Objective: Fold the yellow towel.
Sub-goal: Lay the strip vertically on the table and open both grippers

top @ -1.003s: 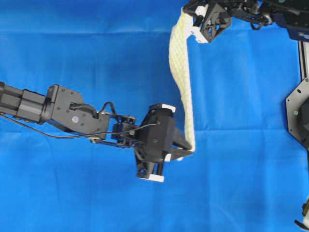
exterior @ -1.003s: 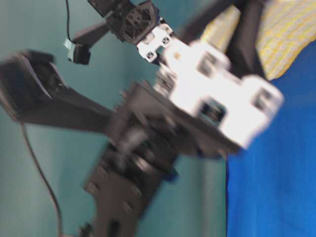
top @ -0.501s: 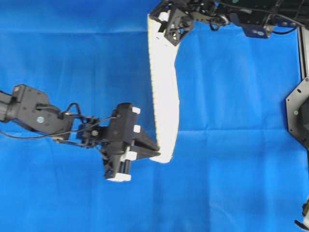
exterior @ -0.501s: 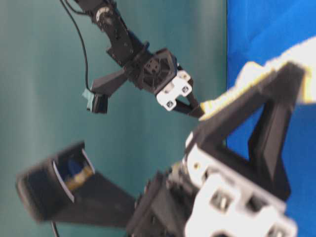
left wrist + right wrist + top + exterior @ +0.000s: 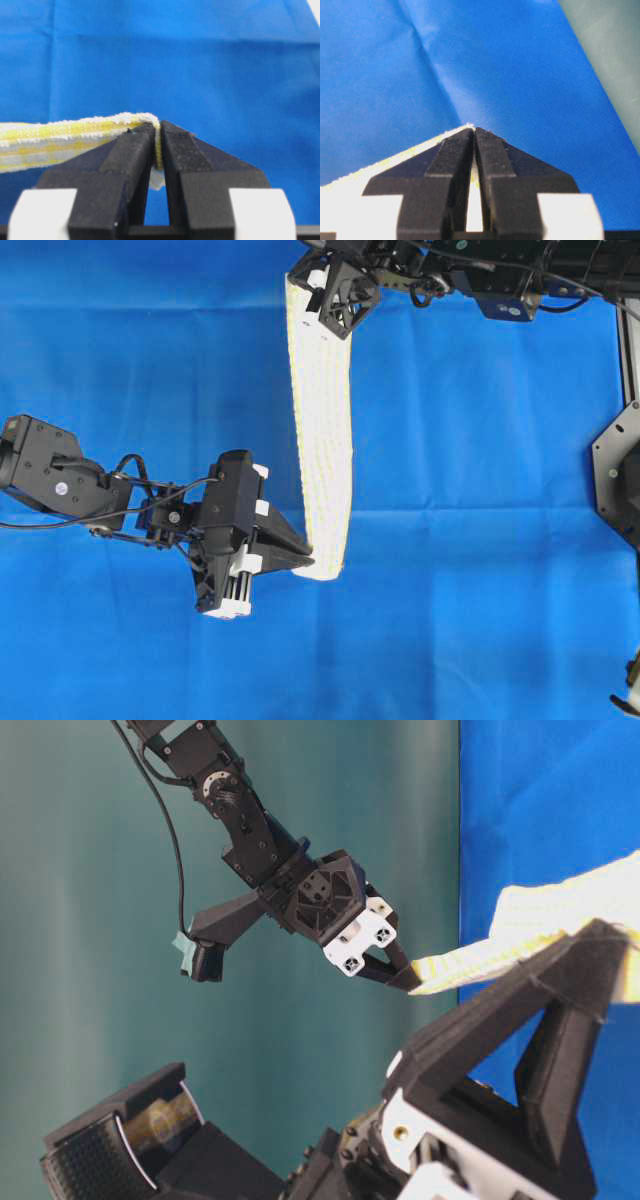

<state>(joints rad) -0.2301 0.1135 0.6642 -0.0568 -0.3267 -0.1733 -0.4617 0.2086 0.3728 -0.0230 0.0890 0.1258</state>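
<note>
The towel [image 5: 322,430] has been carried leftward and pulled straight (over the blue cloth [image 5: 480,540]). Its ends are pinched by the left gripper [image 5: 305,562] and right gripper [image 5: 303,288].

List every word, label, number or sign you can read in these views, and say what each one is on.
None can be read.
Yellow towel: stripes only, no lettering.
Left claw and right claw: plain black fingers, no markings.
Blue cloth: plain.
</note>
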